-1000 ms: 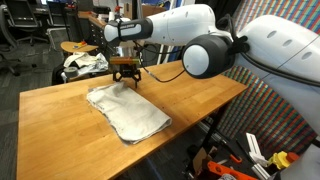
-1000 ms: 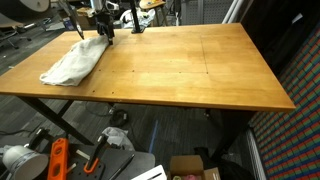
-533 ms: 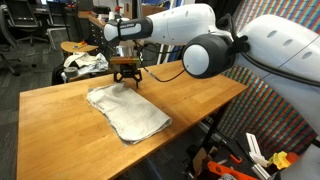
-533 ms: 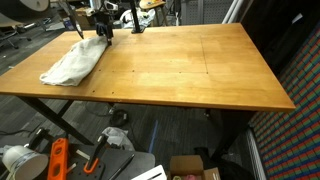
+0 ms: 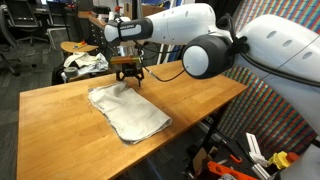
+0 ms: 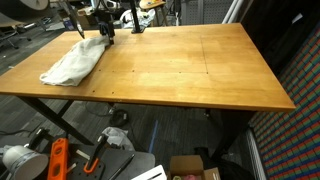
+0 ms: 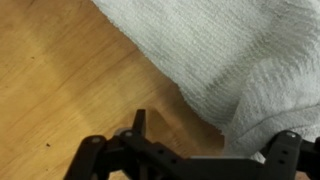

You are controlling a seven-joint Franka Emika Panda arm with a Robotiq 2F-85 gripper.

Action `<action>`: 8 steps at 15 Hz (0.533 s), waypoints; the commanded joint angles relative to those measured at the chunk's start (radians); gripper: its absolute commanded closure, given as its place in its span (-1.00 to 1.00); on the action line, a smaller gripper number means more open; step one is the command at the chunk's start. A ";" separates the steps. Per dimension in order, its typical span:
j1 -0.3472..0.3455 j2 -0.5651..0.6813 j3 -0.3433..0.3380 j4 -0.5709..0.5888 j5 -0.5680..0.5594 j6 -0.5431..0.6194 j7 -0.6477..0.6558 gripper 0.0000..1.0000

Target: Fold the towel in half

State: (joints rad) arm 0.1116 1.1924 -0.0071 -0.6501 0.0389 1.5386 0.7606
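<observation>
Towel (image 5: 128,112) lies on table (image 5: 60,118), pincer (image 5: 127,82) at its edge.

Even overhead room light, bright, nothing harsh. The light-brown wooden tabletop (image 5: 60,110) carries a soft sheen, paler toward its far edge in an exterior view (image 6: 200,40). There's only a thin shadow along the edge of the rumpled white cloth towel (image 5: 128,112). Both exterior views are small and grainy, with mushy backgrounds. In the wrist view the black metal gripper (image 7: 213,128) is a dark, blurred silhouette, and the towel's weave (image 7: 210,50) is clearly visible.

wood table (image 6: 200,70), dark floor w/ clutter (image 6: 120,150), office chair (image 5: 8,45)
</observation>
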 commanded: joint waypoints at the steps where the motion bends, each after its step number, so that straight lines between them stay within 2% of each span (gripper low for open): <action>1: 0.018 0.010 -0.034 0.043 -0.045 -0.049 0.021 -1.00; 8: 0.013 0.009 -0.024 0.068 -0.043 -0.083 0.005 -1.00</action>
State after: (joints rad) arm 0.1197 1.1925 -0.0224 -0.6342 0.0074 1.4830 0.7655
